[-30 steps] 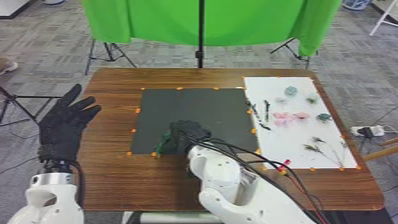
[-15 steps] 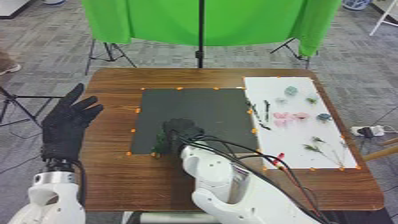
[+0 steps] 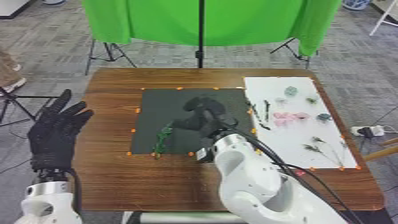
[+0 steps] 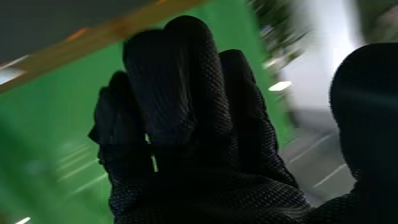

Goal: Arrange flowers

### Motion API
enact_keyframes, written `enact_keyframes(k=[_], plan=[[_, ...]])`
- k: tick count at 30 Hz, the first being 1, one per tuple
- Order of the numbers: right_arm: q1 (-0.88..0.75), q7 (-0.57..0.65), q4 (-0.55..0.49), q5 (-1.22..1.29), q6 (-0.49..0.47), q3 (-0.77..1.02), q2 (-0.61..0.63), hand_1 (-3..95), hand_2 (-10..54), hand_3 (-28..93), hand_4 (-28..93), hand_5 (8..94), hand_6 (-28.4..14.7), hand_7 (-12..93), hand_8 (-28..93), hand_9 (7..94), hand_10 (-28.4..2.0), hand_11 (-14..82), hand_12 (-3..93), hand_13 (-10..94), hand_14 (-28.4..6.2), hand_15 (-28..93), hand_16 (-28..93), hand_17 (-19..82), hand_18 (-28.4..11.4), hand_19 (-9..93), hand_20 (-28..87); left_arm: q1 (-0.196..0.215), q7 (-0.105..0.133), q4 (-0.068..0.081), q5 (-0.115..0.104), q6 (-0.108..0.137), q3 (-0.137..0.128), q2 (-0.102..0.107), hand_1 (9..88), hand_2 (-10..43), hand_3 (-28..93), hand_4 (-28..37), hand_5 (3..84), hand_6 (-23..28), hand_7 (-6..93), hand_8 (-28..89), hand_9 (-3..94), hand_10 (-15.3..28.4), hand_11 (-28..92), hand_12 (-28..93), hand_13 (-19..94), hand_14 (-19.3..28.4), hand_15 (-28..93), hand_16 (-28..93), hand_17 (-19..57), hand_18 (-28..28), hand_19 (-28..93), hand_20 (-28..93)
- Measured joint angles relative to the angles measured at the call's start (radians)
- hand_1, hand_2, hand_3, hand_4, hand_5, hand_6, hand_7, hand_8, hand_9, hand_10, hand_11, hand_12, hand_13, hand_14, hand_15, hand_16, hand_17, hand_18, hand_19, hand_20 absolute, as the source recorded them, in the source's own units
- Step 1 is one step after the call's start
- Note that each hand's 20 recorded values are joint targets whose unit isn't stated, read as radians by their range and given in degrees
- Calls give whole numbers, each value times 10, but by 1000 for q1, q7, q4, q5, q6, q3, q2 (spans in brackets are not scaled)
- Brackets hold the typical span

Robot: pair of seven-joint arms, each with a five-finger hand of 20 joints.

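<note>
The green stem is laid left of centre, perhaps as a base. The right hand is held open mid-frame, the left hand open far left, likely for room.

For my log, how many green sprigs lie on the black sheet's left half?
1: the green sprig, toward the near left corner. The right hand, over the black sheet, may hide more.

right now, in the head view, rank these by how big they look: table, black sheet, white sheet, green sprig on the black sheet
1. table
2. black sheet and white sheet, too alike to rank
3. green sprig
</note>
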Motion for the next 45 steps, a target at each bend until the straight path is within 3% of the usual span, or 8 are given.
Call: enact_keyframes(k=[4, 8, 12, 19, 26, 36, 41, 45], plan=[[-101, 61, -78, -4, 22, 159, 95, 293, -57, 696, -240, 574, -51, 91, -105, 726, -202, 288, 154, 690, -164, 593, 102, 342, -278, 880, 225, 25, 83, 10, -57, 3, 0, 4, 161, 89, 743, -282, 357, 65, 92, -73, 364, 187, 291, 146, 258, 261, 617, -67, -66, 235, 504, 344], [-221, 115, -124, -6, 28, 316, 214, 297, -58, 698, -239, 571, -54, 92, -104, 721, -204, 279, 156, 684, -166, 588, 102, 339, -278, 881, 211, 43, 110, 16, -89, 18, 10, 11, 154, 92, 744, -283, 358, 65, 93, -73, 369, 186, 288, 148, 258, 261, 619, -69, -66, 232, 499, 352], [-352, 193, -128, -10, 39, 471, 304, 302, -61, 701, -240, 571, -57, 91, -103, 719, -204, 280, 157, 683, -164, 589, 102, 339, -280, 884, 202, 61, 144, 17, -149, 33, 27, 50, 156, 94, 745, -283, 359, 67, 93, -73, 370, 186, 288, 150, 254, 260, 617, -71, -68, 231, 494, 355], [-505, 322, -105, -35, 62, 643, 342, 306, -65, 702, -240, 570, -63, 91, -103, 720, -205, 293, 160, 687, -160, 614, 102, 344, -281, 900, 191, 59, 112, 21, -125, 34, 30, 54, 167, 91, 746, -283, 362, 71, 93, -73, 366, 190, 287, 152, 251, 259, 616, -73, -68, 229, 491, 361], [-615, 380, -98, -45, 25, 767, 342, 314, -73, 698, -238, 566, -65, 87, -101, 712, -210, 301, 162, 684, -160, 624, 100, 341, -283, 907, 183, 38, 111, 27, -123, 34, 63, 69, 170, 92, 744, -283, 361, 74, 91, -73, 365, 191, 289, 153, 251, 259, 617, -74, -67, 229, 490, 367], [-626, 378, -30, -2, -62, 725, 354, 344, -91, 706, -240, 635, -41, 112, -107, 722, -202, 307, 158, 682, -153, 627, 93, 333, -282, 900, 178, 23, 101, 27, -108, 32, 54, 67, 175, 92, 745, -283, 359, 76, 92, -72, 362, 192, 291, 153, 251, 259, 617, -75, -66, 229, 490, 371], [-598, 380, 14, -17, -68, 658, 371, 418, -92, 724, -263, 695, -28, 140, -107, 767, -175, 335, 168, 721, -131, 604, 103, 358, -267, 904, 172, 22, 85, 26, -95, 30, 43, 53, 179, 91, 744, -283, 357, 76, 91, -71, 362, 193, 295, 153, 251, 259, 619, -75, -66, 230, 491, 373], [-564, 381, 50, -61, -66, 601, 389, 568, -95, 644, -282, 858, -8, 158, 29, 888, -112, 316, 209, 840, -79, 550, 150, 453, -225, 931, 177, 22, 79, 26, -89, 29, 39, 45, 179, 91, 744, -283, 357, 76, 91, -72, 361, 192, 296, 153, 251, 259, 619, -76, -65, 230, 492, 374]])
